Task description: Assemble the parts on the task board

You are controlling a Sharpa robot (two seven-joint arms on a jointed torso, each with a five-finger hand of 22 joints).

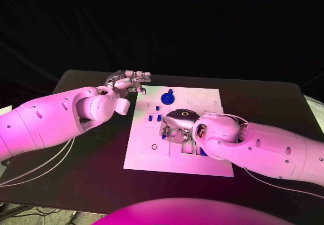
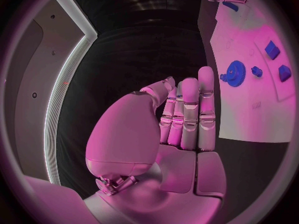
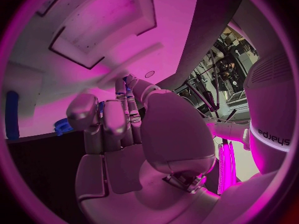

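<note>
Meanwhile, left hand hovers released; right hand grasps a small blue part.

Gear on task board far end; small parts nearer, left.

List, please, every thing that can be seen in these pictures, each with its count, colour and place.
Black table: one, black, under everything.
White task board plate: one, white, middle of the table.
Blue gear-shaped part: one, blue, on the board's far part, near the left hand.
Small blue block parts: a few, blue, on the board between the gear and the right hand; exact count unclear.
Left hand: one, silver, off the board's far left corner, fingers straight, holding nothing.
Right hand: one, silver, over the board's middle; it holds a small blue part.
</note>
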